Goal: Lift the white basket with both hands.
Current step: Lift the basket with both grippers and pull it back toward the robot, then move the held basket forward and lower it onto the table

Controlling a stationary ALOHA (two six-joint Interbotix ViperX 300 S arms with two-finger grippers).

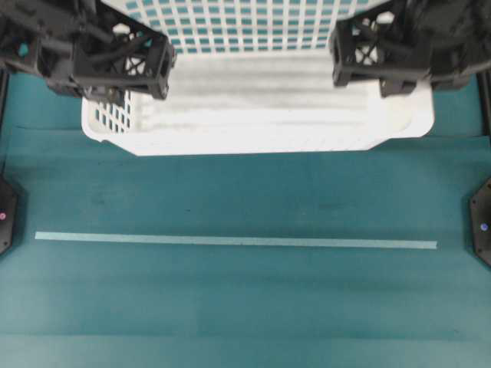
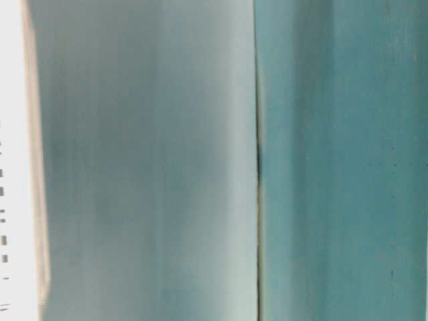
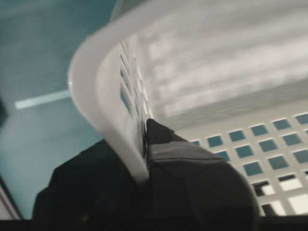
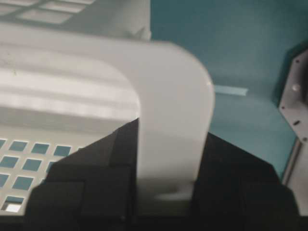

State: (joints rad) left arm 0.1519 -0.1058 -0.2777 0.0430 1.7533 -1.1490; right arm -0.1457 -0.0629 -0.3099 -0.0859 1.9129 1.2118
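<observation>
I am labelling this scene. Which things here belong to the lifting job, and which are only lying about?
Belongs to the job:
- white basket
- left gripper, jaws shut on the basket wall
- right gripper, jaws shut on the basket rim

Only lying about:
- pale tape strip
- teal table cover

The left black lattice-framed plastic-and-metal gripper [image 3: 144, 159] has its two fingers pressed together on the slotted wall of the white plastic basket [image 1: 261, 126] — one finger inside the wall, one outside. The right black lattice gripper [image 4: 166, 192] clamps the broad rolled rim between its dark fingers [image 4: 91, 178]. From overhead, both arms reach in from the top corners — wrists over the basket's two ends.
</observation>
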